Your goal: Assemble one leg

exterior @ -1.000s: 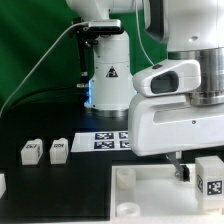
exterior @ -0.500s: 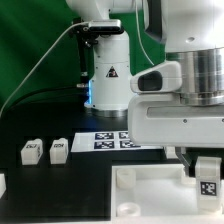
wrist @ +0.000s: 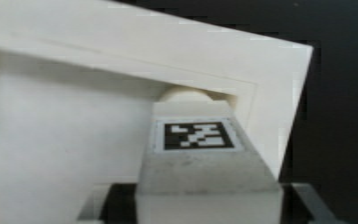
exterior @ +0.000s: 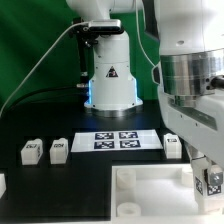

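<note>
Your tool [exterior: 208, 172] is clenching the leg [exterior: 212, 184] at the lower right of the exterior view. In the wrist view its dark fingers [wrist: 112, 204] are pressing on both sides of the white post. The leg is standing upright over the near corner of the white top [exterior: 150, 186] on the exterior view's right, with its marker tag facing that camera. In the wrist view the leg's end is meeting a round socket [wrist: 194, 95] in that corner, but you cannot tell whether it is seated. A spare leg [exterior: 31, 152] and a second spare leg [exterior: 59, 149] are lying side by side on the black counter [exterior: 80, 178] at the exterior view's left, well apart from the top. The marker board [exterior: 120, 140] is lying behind the top.
</note>
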`<state>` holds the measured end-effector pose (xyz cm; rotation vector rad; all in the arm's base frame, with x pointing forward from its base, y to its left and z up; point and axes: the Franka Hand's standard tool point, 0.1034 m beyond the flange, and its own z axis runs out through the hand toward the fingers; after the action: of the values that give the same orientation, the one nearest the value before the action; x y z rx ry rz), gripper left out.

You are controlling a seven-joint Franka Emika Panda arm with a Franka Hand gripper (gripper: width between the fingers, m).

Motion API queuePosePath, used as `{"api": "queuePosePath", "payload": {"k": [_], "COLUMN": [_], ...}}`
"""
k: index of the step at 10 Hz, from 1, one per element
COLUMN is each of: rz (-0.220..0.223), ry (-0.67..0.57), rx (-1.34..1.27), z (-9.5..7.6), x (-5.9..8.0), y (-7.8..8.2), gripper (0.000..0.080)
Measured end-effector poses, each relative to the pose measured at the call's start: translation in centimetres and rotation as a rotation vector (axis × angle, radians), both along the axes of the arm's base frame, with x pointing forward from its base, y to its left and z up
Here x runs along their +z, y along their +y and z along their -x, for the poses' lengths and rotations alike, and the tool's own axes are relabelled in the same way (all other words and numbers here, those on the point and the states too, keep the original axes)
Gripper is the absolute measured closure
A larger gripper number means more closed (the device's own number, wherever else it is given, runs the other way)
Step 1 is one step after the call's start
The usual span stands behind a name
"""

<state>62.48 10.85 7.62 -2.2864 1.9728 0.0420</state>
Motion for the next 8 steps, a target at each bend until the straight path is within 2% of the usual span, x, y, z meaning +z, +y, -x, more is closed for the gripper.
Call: {"api": "queuePosePath", "payload": {"k": [3, 4, 5, 6, 7, 8], "rz": [-0.019, -0.016, -0.012, 0.012, 0.017, 0.03], "ry": [0.035, 0.029, 0.023, 0.009, -0.017, -0.047], "rx": [-0.301, -0.245, -0.191, -0.053, 0.039, 0.255], "z": [0.1, 0.2, 0.2, 0.2, 0.0, -0.1], "x": [0.0, 0.0, 0.0, -0.1, -0.1, 0.1], "y": [0.2, 0.2, 0.2, 0.5, 1.2, 1.6], "gripper": [0.0509, 0.0508, 0.0413, 0.0413, 0.0214, 0.0169]}}
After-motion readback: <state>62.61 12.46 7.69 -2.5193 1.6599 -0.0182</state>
